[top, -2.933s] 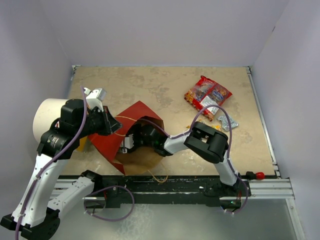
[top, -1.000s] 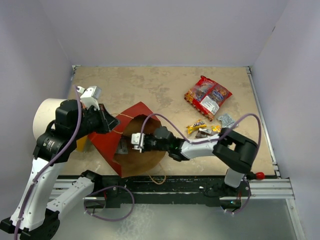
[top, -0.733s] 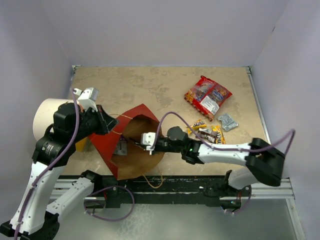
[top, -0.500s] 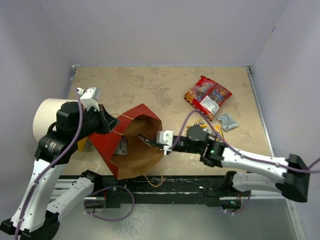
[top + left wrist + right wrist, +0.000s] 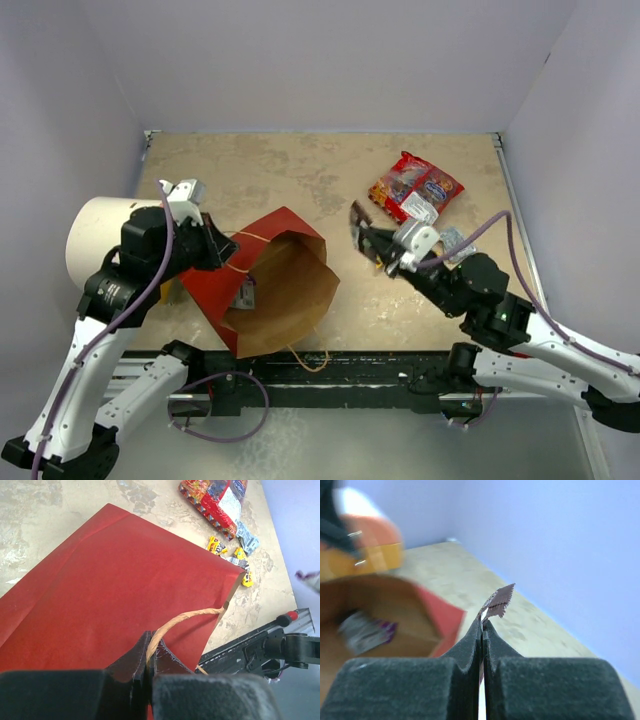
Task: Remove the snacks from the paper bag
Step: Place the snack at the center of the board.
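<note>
right tool (image 5: 362, 228) is held above the tabletop (image 5: 270, 170), its jaws pressed shut on a small brown candy pack (image 5: 357, 214); a serrated edge of the pack is seen sticking out past the fingertips in the right wrist view. in the top view it is placed between the paper bag (image 5: 210, 290) and the red snack bag (image 5: 415, 190), apart from both. the paper bag is laid on its side, red outside upward, with its brown mouth opened toward the near right. one small packet (image 5: 243, 295), silver-grey with some purple, is seen lying inside it. left tool (image 5: 150, 652) is closed narrowly on the tan string handle (image 5: 186, 619) at the rim of the bag. the red snack bag is rested at the far right of the tabletop, with a silver-grey packet (image 5: 247, 537) and yellow candy packs (image 5: 216, 545) just beside it. a white cylinder (image 5: 95, 245) is stood at the left edge, behind the left arm.
</note>
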Robot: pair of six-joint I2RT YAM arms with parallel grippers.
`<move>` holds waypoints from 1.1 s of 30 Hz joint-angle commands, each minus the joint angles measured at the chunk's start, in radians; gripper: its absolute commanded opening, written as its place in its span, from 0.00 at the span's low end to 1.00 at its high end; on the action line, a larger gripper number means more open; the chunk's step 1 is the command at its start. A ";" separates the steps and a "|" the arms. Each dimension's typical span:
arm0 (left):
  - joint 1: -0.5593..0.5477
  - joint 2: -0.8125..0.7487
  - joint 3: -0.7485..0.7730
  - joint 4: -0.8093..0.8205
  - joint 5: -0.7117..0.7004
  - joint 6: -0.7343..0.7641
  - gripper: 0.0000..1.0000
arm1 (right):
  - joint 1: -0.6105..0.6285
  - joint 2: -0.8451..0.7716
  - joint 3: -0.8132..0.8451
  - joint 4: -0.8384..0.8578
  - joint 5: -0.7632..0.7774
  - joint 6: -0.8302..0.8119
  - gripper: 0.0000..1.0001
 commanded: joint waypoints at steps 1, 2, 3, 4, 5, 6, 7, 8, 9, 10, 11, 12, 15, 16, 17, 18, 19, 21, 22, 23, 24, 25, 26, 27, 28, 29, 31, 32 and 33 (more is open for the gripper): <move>-0.001 -0.026 0.001 0.038 -0.027 -0.008 0.00 | -0.007 0.086 0.070 0.156 0.755 0.153 0.00; -0.001 -0.033 0.001 0.036 -0.031 -0.012 0.00 | -0.019 0.128 0.089 0.141 0.876 0.178 0.00; 0.000 -0.037 -0.001 0.035 -0.032 -0.017 0.00 | -0.034 0.170 0.118 0.068 0.924 0.212 0.00; -0.001 -0.041 -0.003 0.033 -0.034 -0.023 0.00 | -0.052 0.211 0.149 -0.029 0.931 0.294 0.00; -0.001 -0.043 -0.005 0.033 -0.035 -0.028 0.00 | -0.078 0.248 0.195 -0.147 0.932 0.394 0.00; -0.001 -0.046 -0.008 0.033 -0.036 -0.034 0.00 | -0.121 0.287 0.221 -0.260 0.905 0.503 0.00; -0.001 -0.047 -0.009 0.034 -0.037 -0.038 0.00 | -0.173 0.323 0.242 -0.370 0.851 0.608 0.00; -0.002 -0.047 -0.008 0.034 -0.038 -0.043 0.00 | -0.240 0.356 0.257 -0.456 0.786 0.683 0.00; -0.001 -0.047 -0.007 0.033 -0.038 -0.047 0.00 | -0.303 0.391 0.272 -0.535 0.735 0.768 0.00; 0.000 -0.046 -0.007 0.033 -0.039 -0.051 0.00 | -0.356 0.422 0.287 -0.602 0.673 0.828 0.00; 0.000 -0.044 -0.008 0.035 -0.038 -0.053 0.00 | -0.408 0.455 0.297 -0.645 0.621 0.863 0.00; -0.001 -0.041 -0.008 0.037 -0.037 -0.055 0.00 | -0.443 0.483 0.308 -0.681 0.586 0.891 0.01; 0.000 -0.023 -0.006 0.039 -0.029 -0.054 0.00 | -0.498 0.558 0.312 -0.729 0.537 0.918 0.02; -0.001 -0.017 -0.003 0.043 -0.026 -0.054 0.00 | -0.514 0.582 0.312 -0.744 0.533 0.926 0.03; 0.000 -0.010 -0.001 0.045 -0.024 -0.054 0.00 | -0.530 0.612 0.313 -0.760 0.524 0.936 0.03; -0.001 -0.005 0.003 0.049 -0.021 -0.053 0.00 | -0.547 0.632 0.316 -0.777 0.516 0.947 0.02; -0.002 0.000 0.006 0.055 -0.018 -0.053 0.00 | -0.565 0.650 0.318 -0.794 0.514 0.964 0.02; 0.000 0.008 0.008 0.077 0.005 -0.046 0.00 | -0.605 0.671 0.308 -0.795 0.483 0.976 0.01; -0.001 0.010 0.006 0.096 0.025 -0.040 0.00 | -0.625 0.677 0.300 -0.786 0.458 0.973 0.01; 0.000 0.013 0.002 0.118 0.056 -0.034 0.00 | -0.641 0.684 0.289 -0.769 0.432 0.968 0.01; -0.001 0.018 -0.003 0.148 0.088 -0.028 0.00 | -0.657 0.693 0.282 -0.745 0.414 0.962 0.01; -0.001 0.022 -0.007 0.173 0.120 -0.023 0.00 | -0.669 0.706 0.277 -0.730 0.405 0.959 0.02; 0.000 0.029 -0.011 0.197 0.152 -0.021 0.00 | -0.679 0.721 0.276 -0.719 0.405 0.955 0.02; -0.001 0.036 -0.014 0.224 0.182 -0.023 0.00 | -0.687 0.739 0.281 -0.711 0.407 0.948 0.01; 0.000 0.045 -0.017 0.251 0.216 -0.023 0.00 | -0.691 0.755 0.288 -0.709 0.414 0.943 0.01; -0.001 0.055 -0.016 0.279 0.247 -0.024 0.00 | -0.693 0.771 0.296 -0.709 0.420 0.941 0.00; -0.001 0.080 -0.008 0.324 0.310 -0.026 0.00 | -0.697 0.791 0.303 -0.695 0.417 0.935 0.00; -0.002 0.094 -0.004 0.346 0.338 -0.028 0.00 | -0.697 0.797 0.302 -0.683 0.408 0.926 0.01; -0.001 0.106 -0.002 0.365 0.364 -0.029 0.00 | -0.698 0.802 0.302 -0.674 0.399 0.922 0.01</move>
